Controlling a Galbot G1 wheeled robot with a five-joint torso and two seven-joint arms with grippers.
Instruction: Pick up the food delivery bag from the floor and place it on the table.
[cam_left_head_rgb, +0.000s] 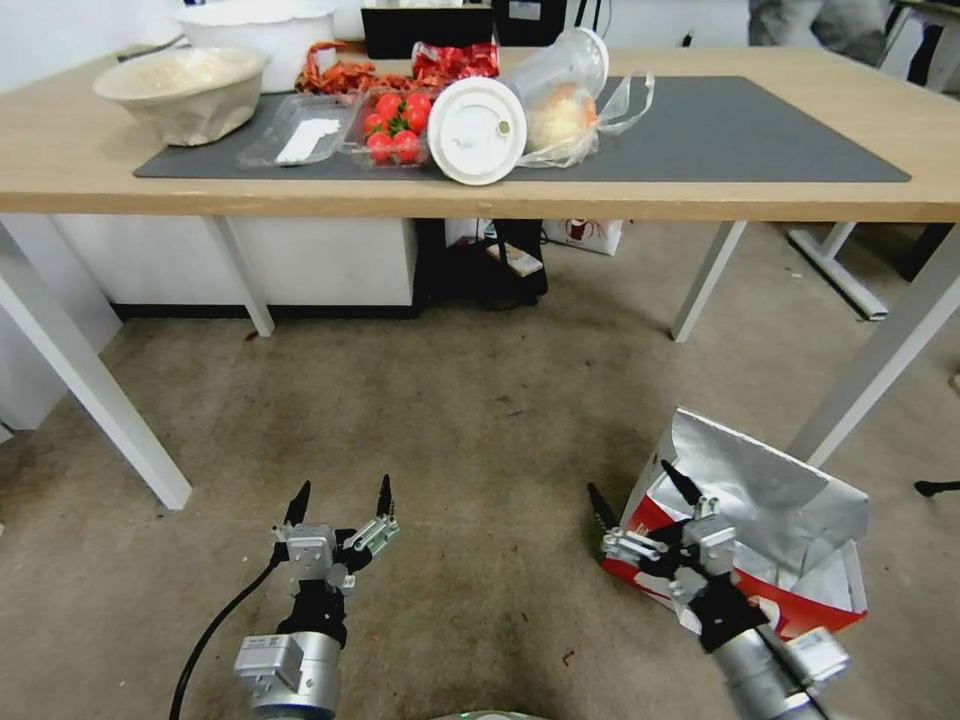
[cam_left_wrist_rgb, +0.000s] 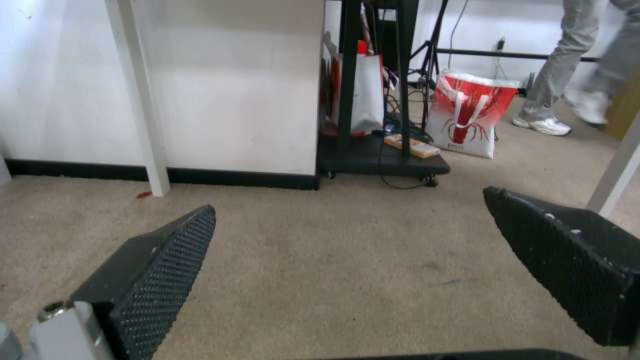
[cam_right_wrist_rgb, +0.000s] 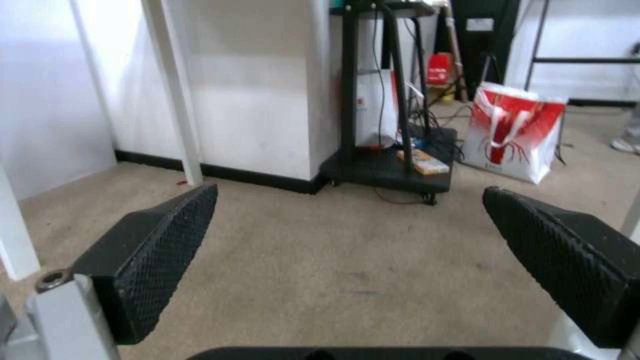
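While sitting on the floor (cam_left_head_rgb: 480, 400) near the front right table leg, the food delivery bag (cam_left_head_rgb: 770, 520) looked pretty beat up: boxy, white with red panels, mouth gaping and crinkly silver foil lining showing, tipped a bit. Was partly hidden behind the right gripper (cam_left_head_rgb: 640, 500), fingers spread wide, held low just in front of its red side, contact hard to call. Same for the left gripper (cam_left_head_rgb: 340, 500), fingers apart, low over bare floor and well clear of the bag. Dull, stained greyish-brown carpet everywhere. Up top, the table (cam_left_head_rgb: 700, 200) had light wood, white legs, a dark grey mat (cam_left_head_rgb: 750, 130) crowded with a bowl (cam_left_head_rgb: 185, 90), a tomato punnet (cam_left_head_rgb: 395, 125) and a tipped white-lidded tub (cam_left_head_rgb: 510, 105).
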